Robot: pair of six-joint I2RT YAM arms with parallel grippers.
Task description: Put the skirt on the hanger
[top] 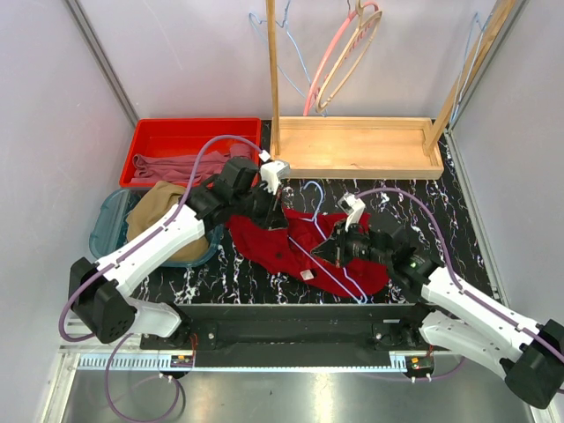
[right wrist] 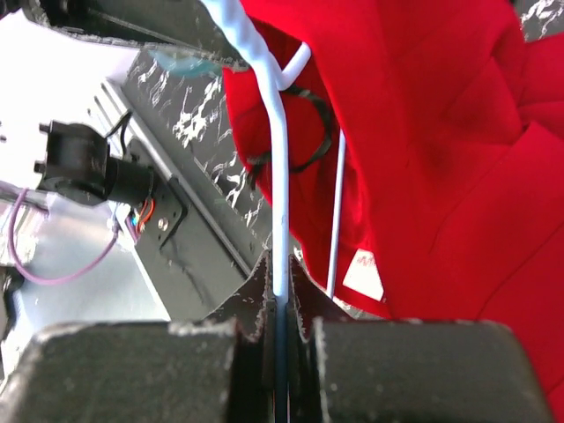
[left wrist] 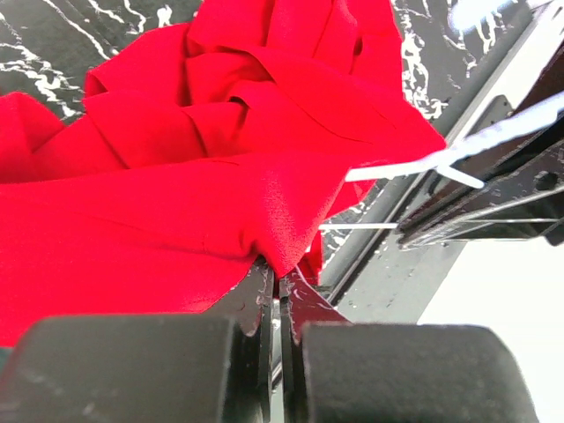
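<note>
The left gripper (left wrist: pixel 280 286) is pinched together on an edge of the dark red garment (left wrist: pixel 176 203), which lies spread on the marbled table (top: pixel 463 211). The right gripper (right wrist: pixel 280 275) is clamped on the thin wire of the light-blue hanger (right wrist: pixel 278 167), which rests across that red cloth. The tan skirt (top: pixel 157 211) sits bunched in the teal bin (top: pixel 100 231) at the left, partly under the left arm and apart from both grippers.

There are two arms (top: pixel 159 242), one tan skirt (top: pixel 159 207), one dark red garment (top: pixel 282 242), one mauve cloth (top: pixel 172 166), three light-blue wire hangers (right wrist: pixel 278 194), one pink hanger (top: pixel 322 70), one wooden hanger (top: pixel 352 53), one red tray (top: pixel 145 137), one blue-green tub (top: pixel 104 220) and one wooden rack (top: pixel 352 167)
</note>
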